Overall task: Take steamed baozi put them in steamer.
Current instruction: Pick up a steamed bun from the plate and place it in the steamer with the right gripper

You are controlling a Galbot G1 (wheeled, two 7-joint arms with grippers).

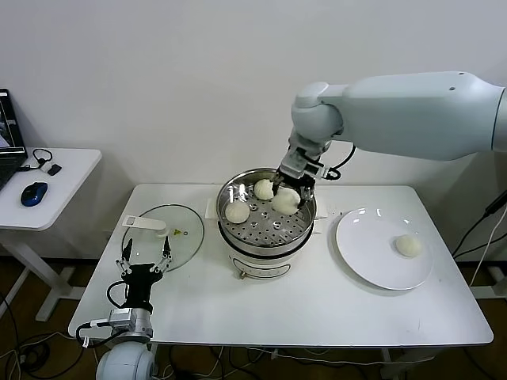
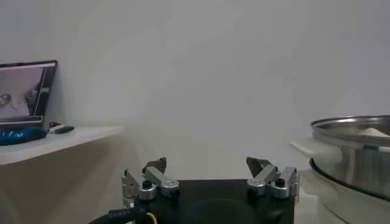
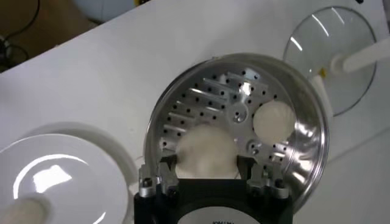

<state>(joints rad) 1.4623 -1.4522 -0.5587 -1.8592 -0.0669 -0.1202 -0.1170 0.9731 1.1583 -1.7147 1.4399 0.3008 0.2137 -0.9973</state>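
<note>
The round, shiny stainless-steel steamer [image 1: 265,226] stands upright near the middle of the white counter [image 1: 317,305], its open mouth facing straight up and its flat perforated steel tray level inside; being circular, it has no long axis to speak of. On that tray lie two small, smooth, cream-white dough buns: one at about nine o'clock [image 1: 237,212] and one at about twelve o'clock [image 1: 264,188], while a third is held above it at about two o'clock [image 1: 286,200]. The right gripper [image 1: 290,188] reaches down over the far rim of the steamer, and its dark fingers [image 3: 165,171] stand partly open on either side of that third bun [image 3: 206,150], closed against its flanks (the right wrist view shows the dough filling the gap between them), with the bun above the tray. A fourth steamed bun [image 1: 409,245] sits alone at roughly three o'clock on the round, glossy white plate [image 1: 372,261], which lies flat on the counter at three o'clock from the steamer, just beside it. At nine o'clock from the steamer a flat, round glass lid with a white handle [image 1: 162,235] rests on the counter. The left gripper [image 1: 144,259] is parked near the counter's front left edge, just by the lid, its fingers [image 2: 153,178] spread wide and holding nothing.
</note>
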